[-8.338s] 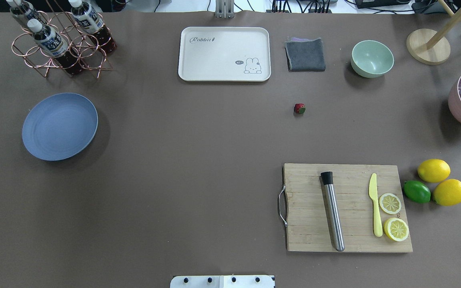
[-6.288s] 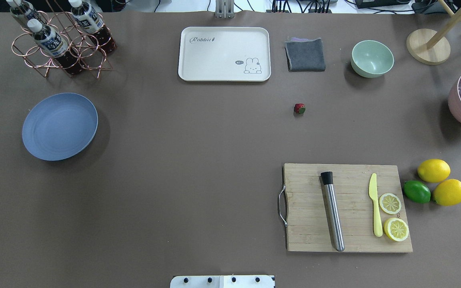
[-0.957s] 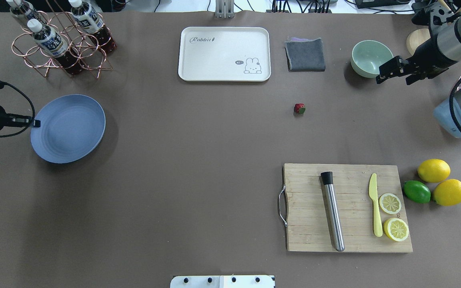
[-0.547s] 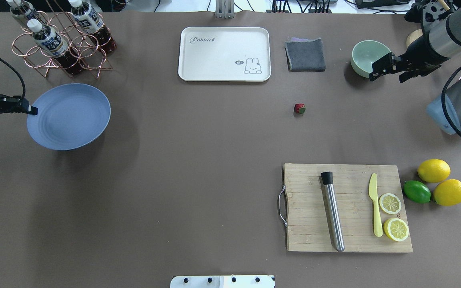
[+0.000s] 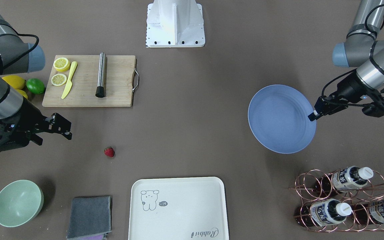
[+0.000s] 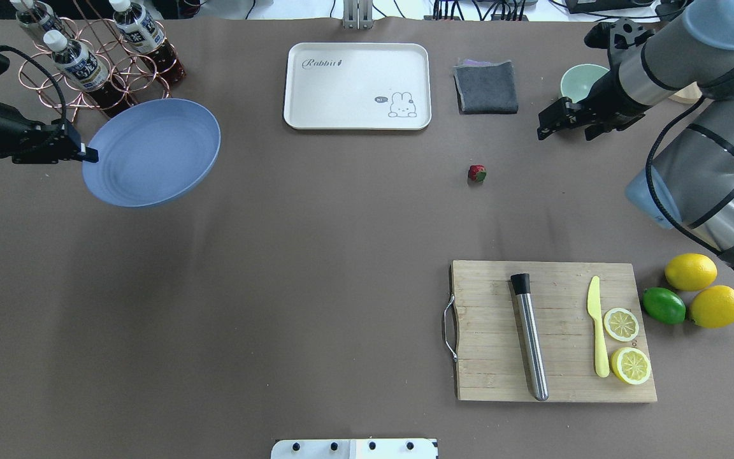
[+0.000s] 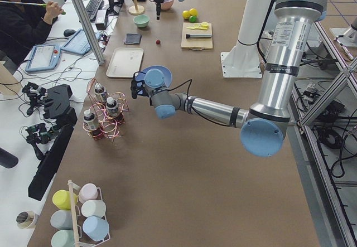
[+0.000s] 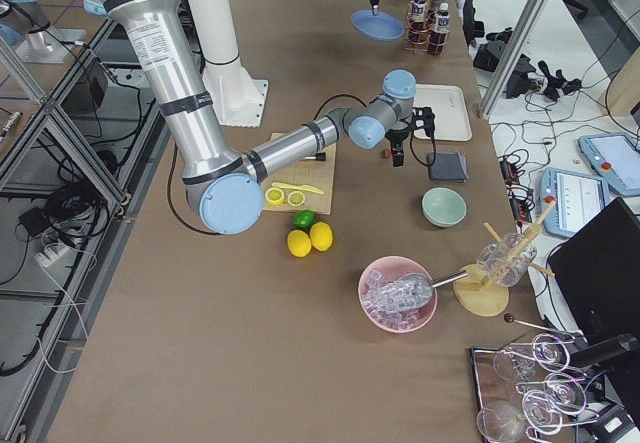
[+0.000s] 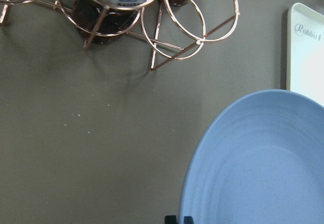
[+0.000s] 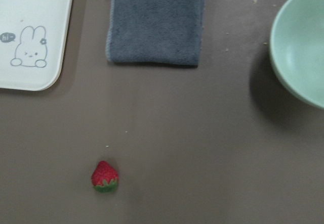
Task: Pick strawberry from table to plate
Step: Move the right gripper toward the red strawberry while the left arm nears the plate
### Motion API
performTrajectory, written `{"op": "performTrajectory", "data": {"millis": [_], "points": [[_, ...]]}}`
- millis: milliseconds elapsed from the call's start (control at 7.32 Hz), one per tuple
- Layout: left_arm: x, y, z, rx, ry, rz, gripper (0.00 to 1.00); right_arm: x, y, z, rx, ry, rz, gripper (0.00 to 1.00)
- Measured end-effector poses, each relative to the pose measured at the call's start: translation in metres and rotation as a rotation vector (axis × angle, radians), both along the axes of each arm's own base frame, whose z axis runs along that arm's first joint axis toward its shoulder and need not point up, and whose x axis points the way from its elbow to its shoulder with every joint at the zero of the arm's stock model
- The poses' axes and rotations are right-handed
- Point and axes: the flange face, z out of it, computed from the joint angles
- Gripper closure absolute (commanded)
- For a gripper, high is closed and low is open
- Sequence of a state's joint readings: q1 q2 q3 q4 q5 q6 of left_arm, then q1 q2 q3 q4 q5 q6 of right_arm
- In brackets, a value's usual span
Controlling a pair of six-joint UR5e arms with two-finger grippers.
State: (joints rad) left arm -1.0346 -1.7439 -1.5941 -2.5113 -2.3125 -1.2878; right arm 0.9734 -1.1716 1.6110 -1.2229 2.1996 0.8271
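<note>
The small red strawberry (image 6: 476,173) (image 5: 109,152) lies on the brown table (image 6: 316,268), right of centre in the overhead view. It also shows low in the right wrist view as the strawberry (image 10: 105,176). My right gripper (image 6: 564,131) (image 5: 56,135) hovers open and empty, to the right of the fruit and a little beyond it, beside the green bowl. The blue plate (image 6: 153,152) (image 5: 280,118) (image 9: 263,163) hangs above the table at the far left. My left gripper (image 6: 88,153) (image 5: 312,115) is shut on its left rim.
A cream tray (image 6: 357,86), a grey cloth (image 6: 486,87) and a pale green bowl (image 6: 574,80) line the far edge. A copper bottle rack (image 6: 96,64) stands just behind the plate. The cutting board (image 6: 552,331) with tools, lemons and a lime (image 6: 663,305) fill the near right.
The left gripper has lifted the plate and carried it rightward and farther back, close to the bottle rack. The right gripper has moved left, closer to the strawberry. The strawberry has stayed put.
</note>
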Motion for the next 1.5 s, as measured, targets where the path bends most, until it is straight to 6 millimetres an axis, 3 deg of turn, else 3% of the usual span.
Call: {"op": "performTrajectory", "data": {"millis": [273,410,683,957,1094,1230,1504], "points": [[0.051,0.028,-0.039,0.001,-0.008,-0.017,1.0,-0.048,0.014,-0.022,0.053,0.019,-0.023,0.0],[0.084,0.045,-0.068,-0.005,-0.025,-0.028,1.0,-0.067,0.02,-0.026,0.068,0.032,-0.027,0.0],[0.165,0.082,-0.139,-0.045,-0.052,-0.063,1.0,-0.083,0.025,-0.023,0.063,0.046,-0.027,0.0],[0.243,0.127,-0.195,-0.071,-0.069,-0.088,1.0,-0.093,0.018,-0.017,0.05,0.065,-0.024,0.0],[0.266,0.143,-0.209,-0.07,-0.074,-0.097,1.0,-0.1,0.015,-0.013,0.046,0.077,-0.022,0.01],[0.277,0.15,-0.214,-0.072,-0.076,-0.104,1.0,-0.109,0.013,-0.012,0.046,0.088,-0.023,0.01],[0.284,0.154,-0.216,-0.076,-0.078,-0.107,1.0,-0.132,0.009,-0.018,0.051,0.105,-0.017,0.02]]}}
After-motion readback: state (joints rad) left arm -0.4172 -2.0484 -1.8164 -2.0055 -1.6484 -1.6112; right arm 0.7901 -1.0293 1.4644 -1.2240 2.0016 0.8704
